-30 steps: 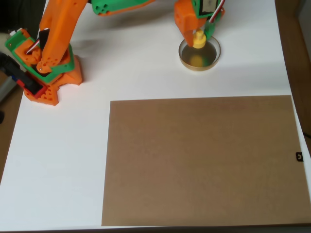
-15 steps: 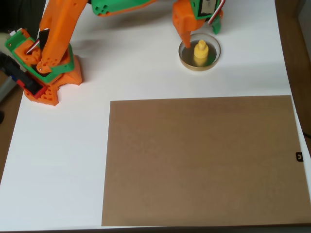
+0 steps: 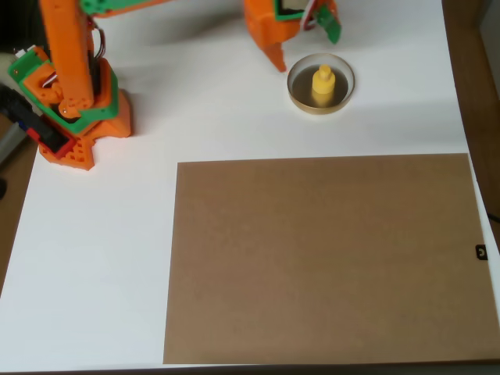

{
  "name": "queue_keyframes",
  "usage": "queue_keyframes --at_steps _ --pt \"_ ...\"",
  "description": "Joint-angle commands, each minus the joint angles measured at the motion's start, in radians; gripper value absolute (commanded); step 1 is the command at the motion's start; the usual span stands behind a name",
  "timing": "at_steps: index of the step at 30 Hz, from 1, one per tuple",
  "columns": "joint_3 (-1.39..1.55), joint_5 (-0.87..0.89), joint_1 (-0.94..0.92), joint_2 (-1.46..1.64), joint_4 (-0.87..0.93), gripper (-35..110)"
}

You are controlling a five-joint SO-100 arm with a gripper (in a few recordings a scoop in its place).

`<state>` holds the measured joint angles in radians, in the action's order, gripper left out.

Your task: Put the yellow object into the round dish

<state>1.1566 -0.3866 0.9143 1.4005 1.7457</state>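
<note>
The yellow object [image 3: 323, 84] stands upright inside the round dish [image 3: 321, 82], knob on top, near the top right of the white table in the overhead view. My orange and green gripper [image 3: 303, 45] hangs up and to the left of the dish, apart from it. Its jaws are spread wide, the orange finger [image 3: 275, 55] on the left and the green finger [image 3: 331, 27] on the right, with nothing between them.
A large brown board [image 3: 328, 258] covers the lower right of the white table [image 3: 101, 258]. The arm's orange and green base [image 3: 74, 109] sits at the left edge. A wooden surface borders the table on the right.
The gripper let go of the yellow object, which now stands in the dish. It then drew back up and to the left, away from the dish, and the arm swung left.
</note>
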Motion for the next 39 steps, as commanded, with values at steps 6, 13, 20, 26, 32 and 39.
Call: queue_keyframes --at_steps 6,13,20,26,32,39 --pt "0.224 -0.04 -0.179 0.459 -0.012 27" --pt "0.325 -0.026 -0.304 0.644 -0.012 27" --pt "0.385 0.025 -0.443 0.736 -0.069 26" --pt "0.509 0.078 -0.6 0.853 -0.192 26" --pt "0.681 0.089 -0.782 0.982 -0.314 26" --pt "0.89 0.084 -0.939 1.138 -0.42 26"
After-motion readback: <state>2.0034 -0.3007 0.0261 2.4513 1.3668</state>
